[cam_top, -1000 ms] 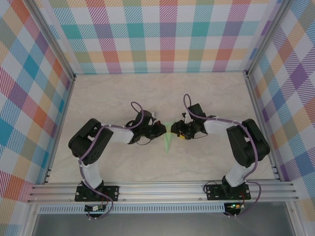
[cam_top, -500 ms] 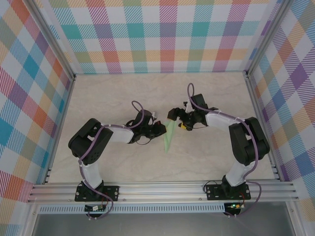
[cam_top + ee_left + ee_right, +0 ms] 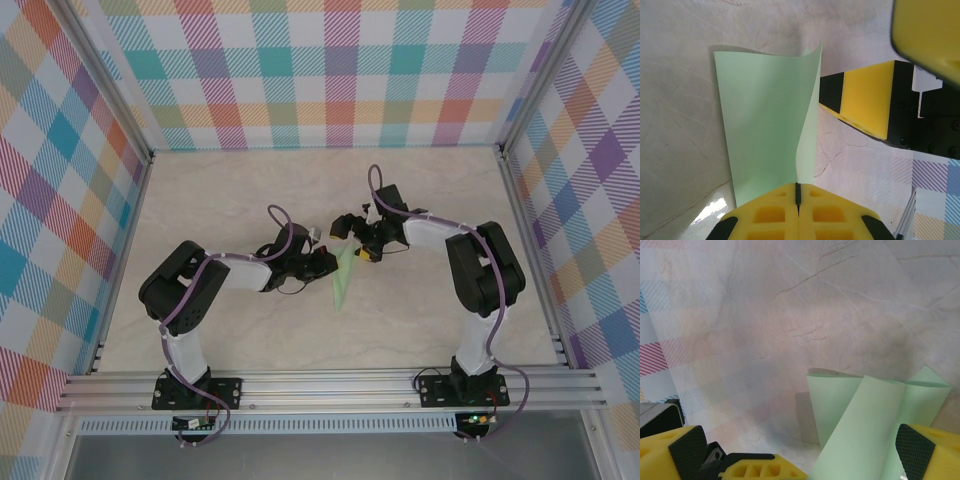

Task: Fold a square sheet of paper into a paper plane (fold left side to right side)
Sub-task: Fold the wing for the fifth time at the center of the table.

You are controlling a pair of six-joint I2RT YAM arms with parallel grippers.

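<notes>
A: Top external: table [image 3: 220,200] first, both arms reaching in toward the middle, paper plane [image 3: 342,278] lying btw them. Which way's it pointing?

B: Long axis runs near-to-far, a touch slanted. Narrow tip toward the table's near edge, wide end away. Left arm [image 3: 235,275] comes at it from its left side. Right arm [image 3: 440,238] sits up by the wide end.

A: So who's got it?

B: Left jaws, I'd say. In the left wrist view they're clenched, and a raised flap [image 3: 807,140] of the plane curls up and runs straight into their seam. Looks pinched, tho I can't see underneath.

A: And the right jaws?

B: Spread wide, gripping nothing. In the right wrist view the folded layers lie just ahead, btw the two pads [image 3: 915,442], crowding one more than the other. Can't tell if they brush it.

A: Next move?

B: Prob. the right jaws. They're the free pair, w/ the flap edge just in front. Any crease has to follow that long axis, so the left pinch mustn't slip.
</notes>
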